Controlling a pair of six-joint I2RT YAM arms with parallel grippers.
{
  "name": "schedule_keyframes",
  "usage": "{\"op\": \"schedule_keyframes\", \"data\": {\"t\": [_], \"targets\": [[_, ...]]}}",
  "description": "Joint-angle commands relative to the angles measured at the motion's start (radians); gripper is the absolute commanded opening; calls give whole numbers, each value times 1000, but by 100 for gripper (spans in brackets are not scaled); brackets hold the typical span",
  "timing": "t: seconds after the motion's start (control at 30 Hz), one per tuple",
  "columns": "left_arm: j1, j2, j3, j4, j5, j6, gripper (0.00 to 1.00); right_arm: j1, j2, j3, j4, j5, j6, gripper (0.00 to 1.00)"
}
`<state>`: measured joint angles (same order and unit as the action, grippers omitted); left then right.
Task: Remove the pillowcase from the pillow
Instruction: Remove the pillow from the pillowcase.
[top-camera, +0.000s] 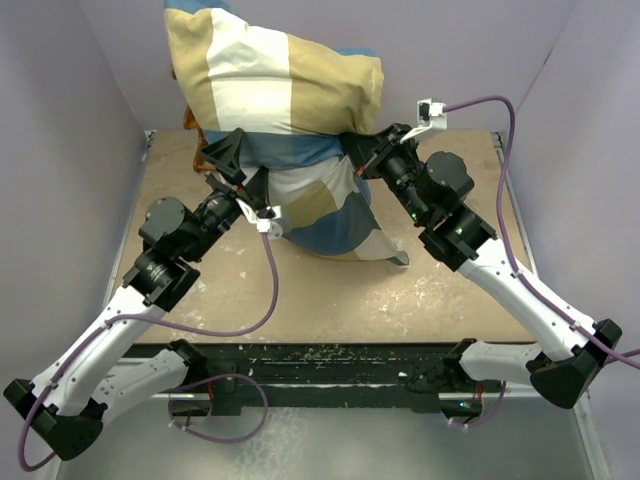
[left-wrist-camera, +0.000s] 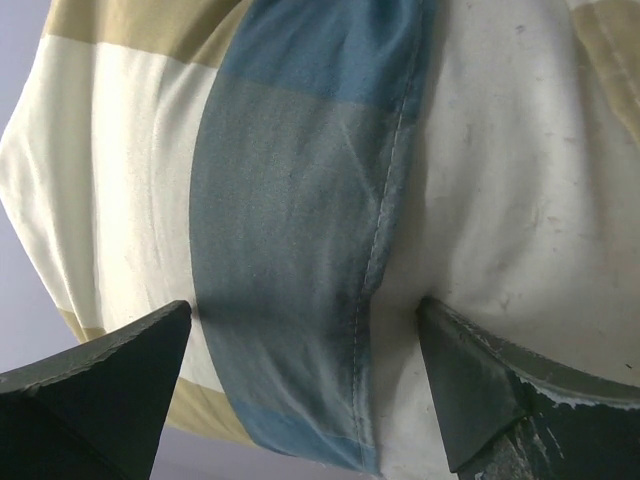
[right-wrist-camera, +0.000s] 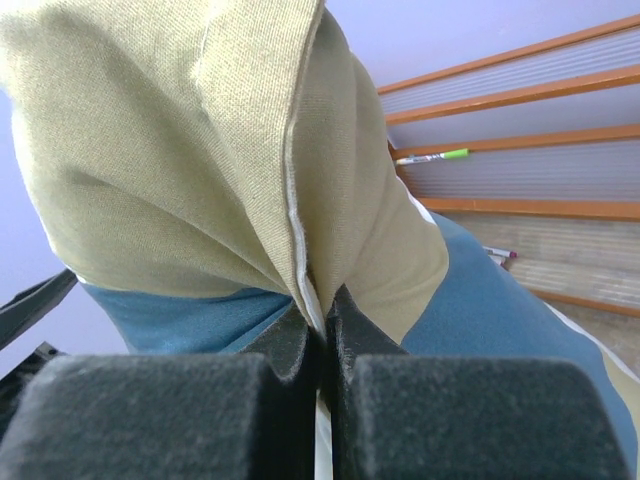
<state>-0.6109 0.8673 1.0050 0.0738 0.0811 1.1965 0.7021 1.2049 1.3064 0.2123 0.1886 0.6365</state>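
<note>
Two pincers: right pincer (right-wrist-camera: 325, 300) clamped shut on pillowcase (right-wrist-camera: 170, 150); left pincer (left-wrist-camera: 305, 305) spread wide against it.

The pillowcase (top-camera: 270, 80) runs off the top edge — pillow (left-wrist-camera: 520, 180) mostly hidden inside.

Tan tabletop (top-camera: 330, 300), scuffed white; lilac walls (top-camera: 60, 150); green-capped pen (right-wrist-camera: 432, 157) beside orange slats (right-wrist-camera: 560, 208).

The left arm (top-camera: 103, 338) at 7 o'clock and right arm (top-camera: 528, 298) at 4 o'clock share white links, black round joints and black bases. A purple cable (top-camera: 274, 282) runs along each. The left fingers (left-wrist-camera: 95, 395) are dark wedges, scuffed pale at 5 o'clock.
</note>
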Motion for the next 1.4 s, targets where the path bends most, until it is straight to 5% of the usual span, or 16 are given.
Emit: {"op": "schedule_keyframes", "data": {"t": [0.0,0.97,1.13,1.37], "targets": [[2,51,44,167,-133,5,96,5,-50,46,123,8,1,0],[2,94,170,255,-205,-136,88,8,-80,28,104,3,-15,0],[9,113,194,262,-260,-138,75,7,-75,33,105,-11,-18,0],[10,130,222,121,-185,-155,29,8,-77,35,119,-90,-32,0]]}}
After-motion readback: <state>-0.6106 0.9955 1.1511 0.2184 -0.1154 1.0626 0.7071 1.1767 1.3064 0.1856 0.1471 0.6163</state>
